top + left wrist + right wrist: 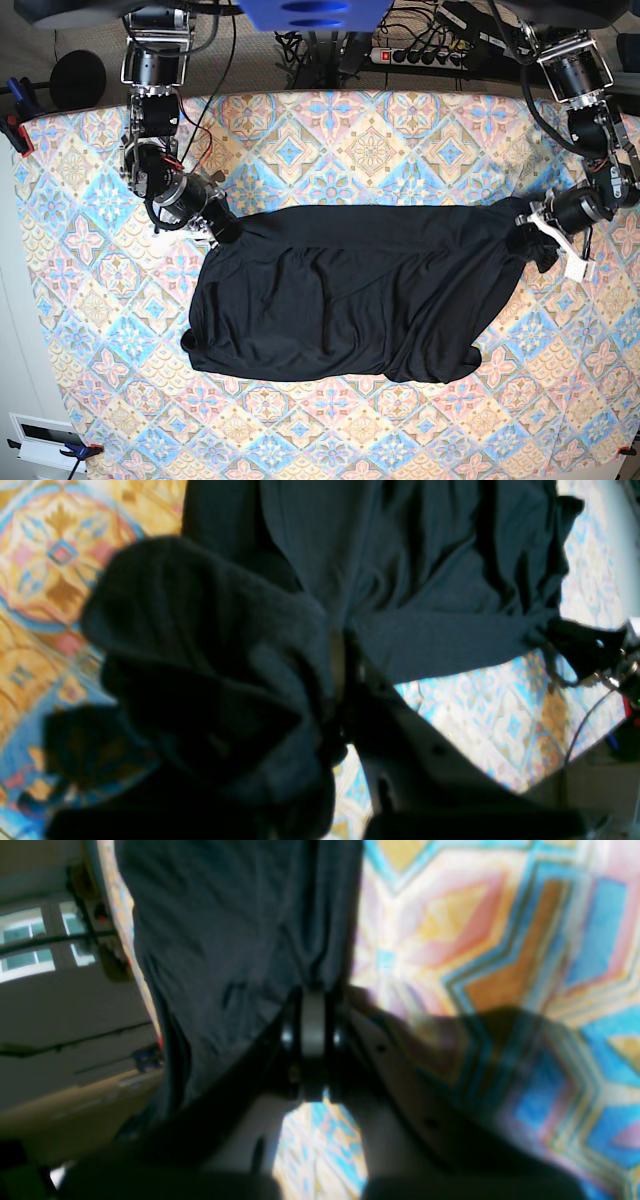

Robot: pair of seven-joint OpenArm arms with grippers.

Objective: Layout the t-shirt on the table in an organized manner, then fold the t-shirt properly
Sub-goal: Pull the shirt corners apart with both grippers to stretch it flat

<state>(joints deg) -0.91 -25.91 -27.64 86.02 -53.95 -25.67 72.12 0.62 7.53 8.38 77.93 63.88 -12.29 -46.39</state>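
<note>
The t-shirt [345,295] is lying spread across the middle of the table [400,130], long axis running side to side in base view, black fabric mostly flat w/ soft wrinkles thru the center. Its upper edge is pulling taut btwn the two arms; lower edge is sagging looser, w/ a small rounded lobe curling at each lower corner. Right gripper [218,228], on base view's left, is sitting at the shirt's upper corner on that side; in right wrist view its jaws are pressed together and pinching a gathered bunch of the t-shirt [225,940], folds radiating up from the pinch point [313,990]. Left gripper [528,238], on base view's right, is sitting at the opposite upper corner; in left wrist view its jaws are closed tight on the t-shirt [425,580], w/ a thick wad of cloth draping over one finger, blurry and close to lens. Right gripper is also showing small at the far end of that view [580,645], fabric stretching across to it. Patterned table [500,715] is showing beneath and around the shirt on all sides. At the table's lower left corner in base view, a black cable is lying.
</note>
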